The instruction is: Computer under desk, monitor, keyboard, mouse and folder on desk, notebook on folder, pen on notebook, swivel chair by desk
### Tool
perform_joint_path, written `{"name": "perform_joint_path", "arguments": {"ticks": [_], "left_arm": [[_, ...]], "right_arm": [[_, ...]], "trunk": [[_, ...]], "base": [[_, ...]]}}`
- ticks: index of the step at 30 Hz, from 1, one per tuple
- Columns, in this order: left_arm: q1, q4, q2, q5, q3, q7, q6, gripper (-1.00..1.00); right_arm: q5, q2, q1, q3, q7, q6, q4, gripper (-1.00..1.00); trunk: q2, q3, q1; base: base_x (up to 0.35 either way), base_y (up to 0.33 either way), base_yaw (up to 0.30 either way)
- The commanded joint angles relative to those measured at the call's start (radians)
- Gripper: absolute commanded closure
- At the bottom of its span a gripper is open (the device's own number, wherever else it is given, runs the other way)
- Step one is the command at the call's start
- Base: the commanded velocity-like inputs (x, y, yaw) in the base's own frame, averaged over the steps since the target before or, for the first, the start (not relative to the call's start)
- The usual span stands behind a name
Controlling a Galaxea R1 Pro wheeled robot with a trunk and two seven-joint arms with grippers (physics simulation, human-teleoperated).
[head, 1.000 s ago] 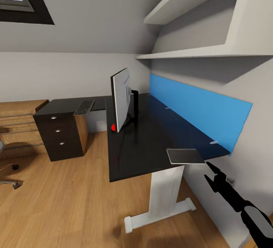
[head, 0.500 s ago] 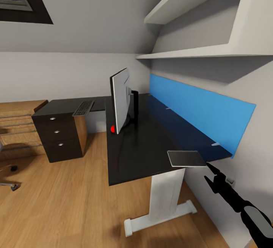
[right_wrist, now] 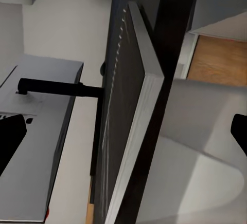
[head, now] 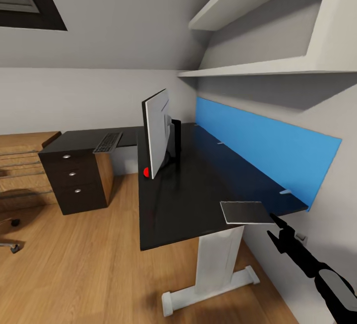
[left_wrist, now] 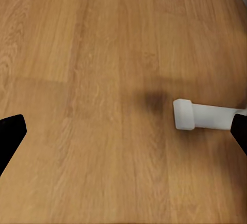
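A black desk carries an upright monitor with a red mouse at its foot. A flat grey slab, folder or notebook, lies on the desk's near right corner. My right gripper is open just in front of that slab, not touching it. The right wrist view shows the slab edge-on, with the monitor beyond it. A dark keyboard rests on the lower side surface. My left gripper hangs open over the floor.
A dark drawer unit stands under the side surface. The swivel chair's base shows at the far left. The desk's white leg and foot stand on the wood floor. White shelves and a blue panel line the right wall.
The whole picture has drifted a little as the camera moved, and the desk sits slightly nearer. Slab, monitor, mouse and keyboard stay where they were.
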Motion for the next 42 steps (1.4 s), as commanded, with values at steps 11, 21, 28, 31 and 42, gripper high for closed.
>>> {"name": "perform_joint_path", "arguments": {"ticks": [11,21,28,31,42], "left_arm": [[0.000,-0.001,0.001,0.009,-0.005,-0.003,-0.004,-1.00],[0.000,0.000,0.000,0.009,-0.005,-0.003,-0.004,-1.00],[0.000,0.000,0.000,0.009,-0.004,-0.003,-0.004,-1.00],[0.000,0.000,0.000,0.009,-0.004,-0.003,-0.004,-1.00],[0.000,0.000,0.000,0.010,-0.004,-0.003,-0.004,-1.00]], "right_arm": [[-0.008,0.001,-0.001,-0.002,-0.004,0.009,0.001,-1.00],[-0.008,0.001,-0.001,-0.002,-0.004,0.009,0.001,-1.00],[-0.008,0.001,-0.001,-0.002,-0.004,0.009,0.000,-1.00],[-0.008,0.000,-0.001,-0.002,-0.004,0.009,0.000,-1.00],[-0.008,0.000,-0.001,-0.002,-0.004,0.009,0.000,-1.00]], "trunk": [[0.000,-0.001,0.000],[0.000,-0.001,0.000],[0.000,-0.001,0.000],[0.000,-0.001,0.000],[0.000,-0.001,0.000]], "base": [[0.105,0.028,0.000],[0.080,0.010,0.000],[0.003,0.000,0.000],[0.000,0.000,0.000],[-0.019,0.000,0.000]]}}
